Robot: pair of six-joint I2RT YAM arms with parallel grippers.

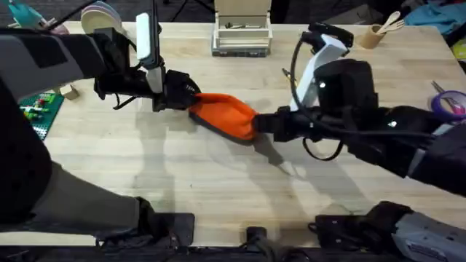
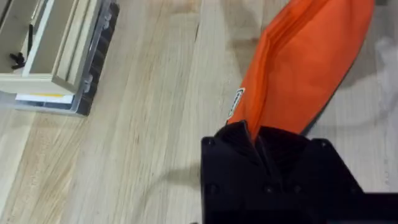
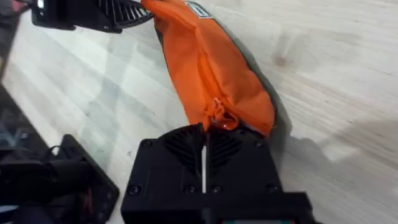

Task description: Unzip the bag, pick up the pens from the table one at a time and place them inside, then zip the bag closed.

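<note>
Now I have both arms reaching to mid-bench (image 1: 109, 182), left gripper (image 1: 186, 93) and right gripper (image 1: 263, 125) each with jaws clamped on an end of the bag (image 1: 226, 115).

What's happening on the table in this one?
Both arms have hold of the orange bag in the middle of the table. The left end effector is shut on one end of it and the right end effector is shut on the opposite end, at the zipper line, so the bag is stretched between them. A pen can be seen lying on the wood near it, partly behind the right arm.
</note>
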